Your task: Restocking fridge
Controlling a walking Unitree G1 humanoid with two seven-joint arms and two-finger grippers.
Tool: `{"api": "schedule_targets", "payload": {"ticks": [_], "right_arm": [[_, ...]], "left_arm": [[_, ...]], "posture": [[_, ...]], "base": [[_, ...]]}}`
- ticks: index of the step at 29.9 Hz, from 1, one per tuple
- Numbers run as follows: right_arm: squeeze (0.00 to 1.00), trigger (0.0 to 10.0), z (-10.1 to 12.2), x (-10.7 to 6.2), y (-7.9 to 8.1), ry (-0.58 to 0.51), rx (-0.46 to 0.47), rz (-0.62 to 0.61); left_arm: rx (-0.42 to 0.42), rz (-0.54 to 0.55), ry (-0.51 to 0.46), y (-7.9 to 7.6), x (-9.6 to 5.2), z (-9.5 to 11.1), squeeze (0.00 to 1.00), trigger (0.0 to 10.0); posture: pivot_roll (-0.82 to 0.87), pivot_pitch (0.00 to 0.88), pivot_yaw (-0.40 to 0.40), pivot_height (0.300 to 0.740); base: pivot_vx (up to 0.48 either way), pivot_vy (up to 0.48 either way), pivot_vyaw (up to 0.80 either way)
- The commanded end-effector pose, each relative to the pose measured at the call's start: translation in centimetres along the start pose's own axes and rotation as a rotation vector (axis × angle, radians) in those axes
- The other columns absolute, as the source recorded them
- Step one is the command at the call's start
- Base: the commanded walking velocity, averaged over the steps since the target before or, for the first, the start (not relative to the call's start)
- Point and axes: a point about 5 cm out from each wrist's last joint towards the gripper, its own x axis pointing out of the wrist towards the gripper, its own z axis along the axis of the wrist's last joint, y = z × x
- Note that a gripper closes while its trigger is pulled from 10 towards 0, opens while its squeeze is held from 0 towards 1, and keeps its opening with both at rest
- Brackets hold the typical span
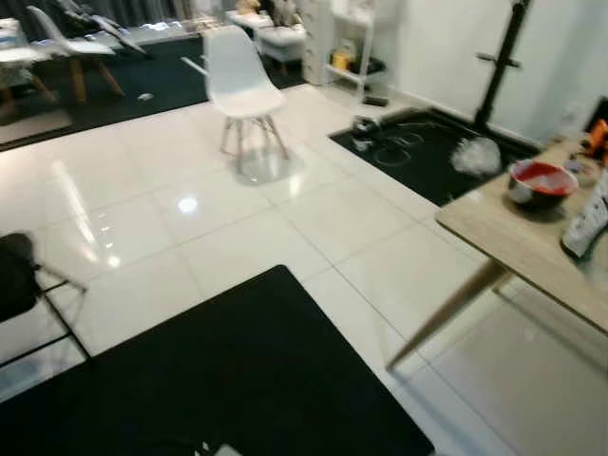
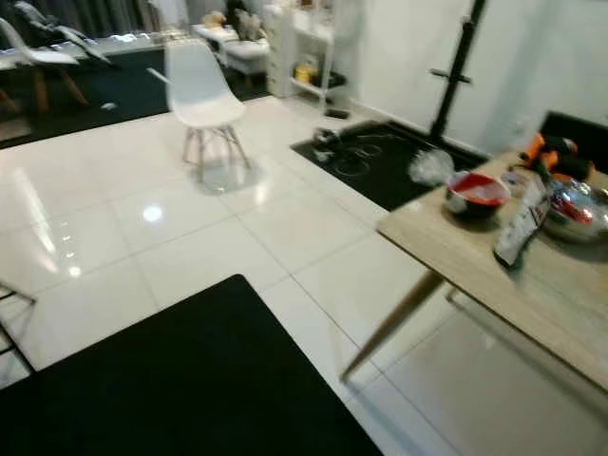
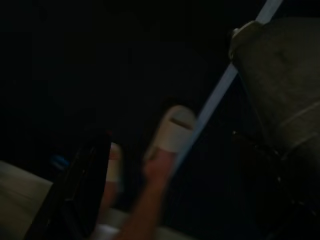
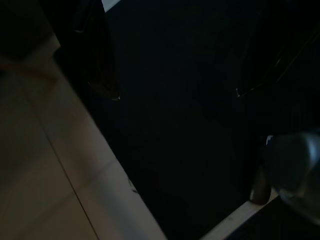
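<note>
Left eye view — a wooden desk [image 1: 503,233] stands at right, carrying a red bowl [image 1: 541,182] and a packet [image 1: 586,223]; a white chair [image 1: 239,84] stands well apart. Both arms' fingers are open.

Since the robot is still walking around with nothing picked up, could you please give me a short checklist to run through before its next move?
1. Fridge located: not ok; none visible in the head views.
2. Items to restock located: cannot tell; the light wooden table holds a red bowl and a blurred white packet.
3. Path to the table: ok; glossy white tile floor lies bare between the black floor mat and the table.
4. White plastic chair: ok; it stands well away from the table.
5. Images sharp: not ok; both head views are blurred.
6. Left hand and right hand open: ok; the fingertips stand well apart.
</note>
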Motion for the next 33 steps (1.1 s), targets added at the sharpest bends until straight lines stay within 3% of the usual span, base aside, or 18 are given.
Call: {"api": "schedule_targets", "payload": {"ticks": [1,33], "right_arm": [[0.0,10.0,0.8,0.0,0.0,-0.026,0.002,-0.006],[0.0,10.0,2.0,0.1,0.3,-0.086,0.028,0.035]], "left_arm": [[0.009,-0.03,0.0,-0.9,0.1,-0.1,0.0,10.0],[0.013,-0.026,-0.01,-0.9,0.2,0.5,0.0,10.0]], "posture": [[-0.05,0.0,0.028,0.74],[-0.05,0.0,0.024,0.74]], "base": [[0.311,0.0,0.0],[0.307,0.0,0.0]]}}
